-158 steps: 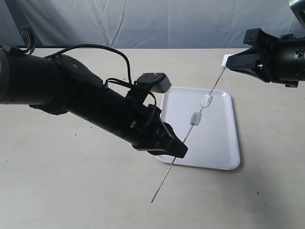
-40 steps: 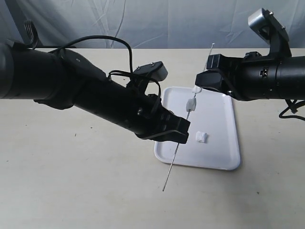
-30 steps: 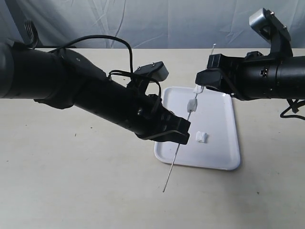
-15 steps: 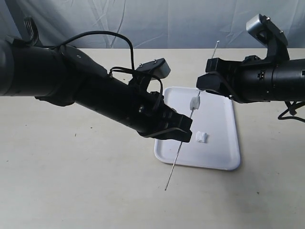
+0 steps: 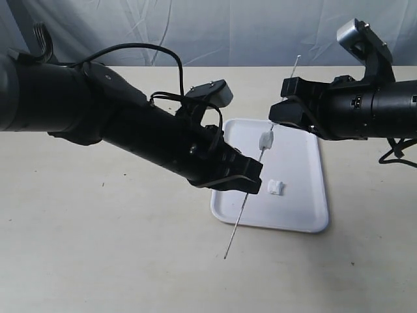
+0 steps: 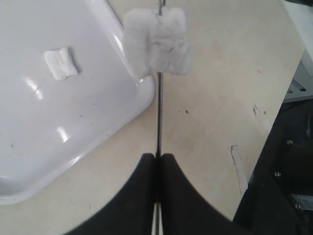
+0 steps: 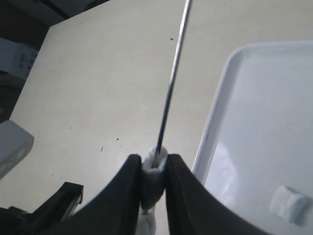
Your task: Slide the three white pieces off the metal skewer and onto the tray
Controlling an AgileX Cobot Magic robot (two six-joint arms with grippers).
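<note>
A: Left gripper (image 5: 251, 186) clamps metal skewer (image 5: 236, 228) low; rod tilts up, far-right.
B: Right gripper (image 5: 279, 119) pinches upper white piece (image 7: 153, 181); free tip lies beyond it, same axis; tray (image 5: 306, 195) close by.

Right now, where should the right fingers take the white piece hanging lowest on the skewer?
Pinch the lowest white piece across its flanks, straddling the metal skewer, coming from the tray side. The rod runs through its middle, and the left gripper clamps the rod below.

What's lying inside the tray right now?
One white piece lies loose on the tray floor. In the exterior view the left arm hides the tray's left edge.
</note>
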